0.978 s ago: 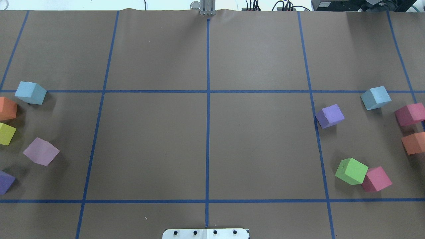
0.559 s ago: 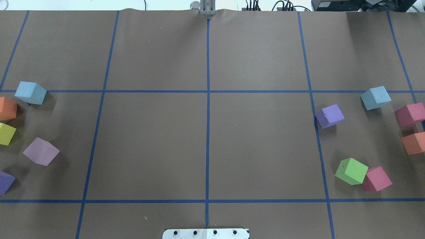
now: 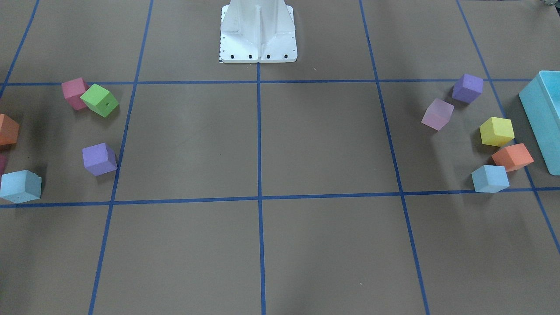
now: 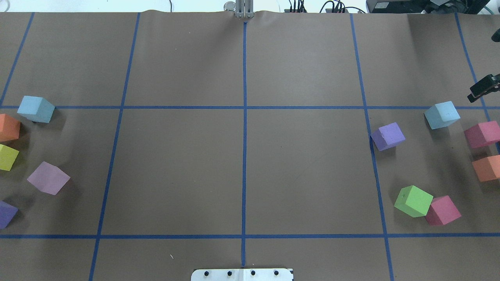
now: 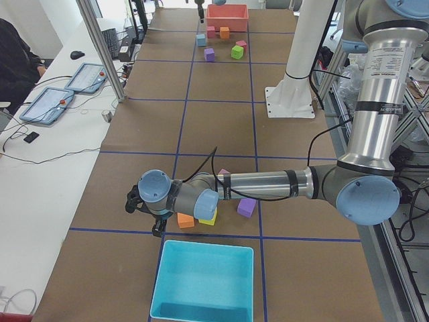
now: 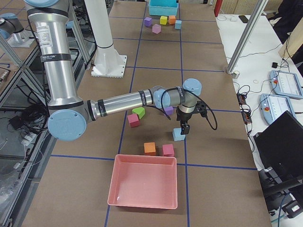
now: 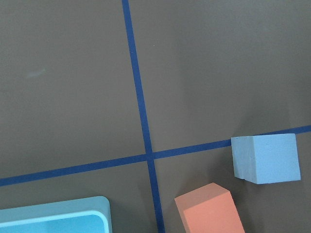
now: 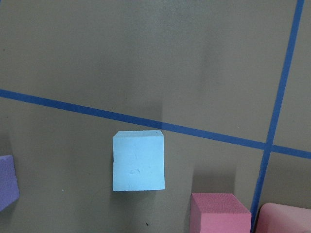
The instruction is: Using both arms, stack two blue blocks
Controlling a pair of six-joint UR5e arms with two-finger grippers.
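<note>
At the robot's left end of the bench (image 4: 175, 168), left blue block (image 4: 36, 109) flat on the surface, right against a blue tape line (image 4: 175, 107); just beside it an orange cube (image 4: 8, 127), a thin gap between the two in the left wrist view; nearer the robot, a yellow cube (image 4: 8, 157), a lilac cube (image 4: 49, 178) and a purple cube (image 4: 6, 214); past that end, a teal bin (image 3: 540, 122). Over this cluster, left arm (image 5: 261, 182) stretched out low, left gripper (image 5: 158, 228) pointing down close by the orange cube; its fingers spread.

At the opposite end, well apart, right blue block (image 4: 442, 114) likewise flat on the bench, just on the robot's side of the same tape line, touching nothing; near it a violet cube (image 4: 388, 136) toward the middle, a pink cube (image 4: 482, 134) toward the edge, a green cube (image 4: 413, 201) closer to the robot; beyond the end, a salmon-pink bin (image 6: 142, 206). Above, right arm (image 6: 123, 100) reaching across, right gripper (image 6: 183, 128) hanging over right blue block, tips well above its top face; not touching it, fingers spread. Right wrist view: the block a little left of centre, square-on. Both blue blocks down on the bench, neither on the other.
</note>
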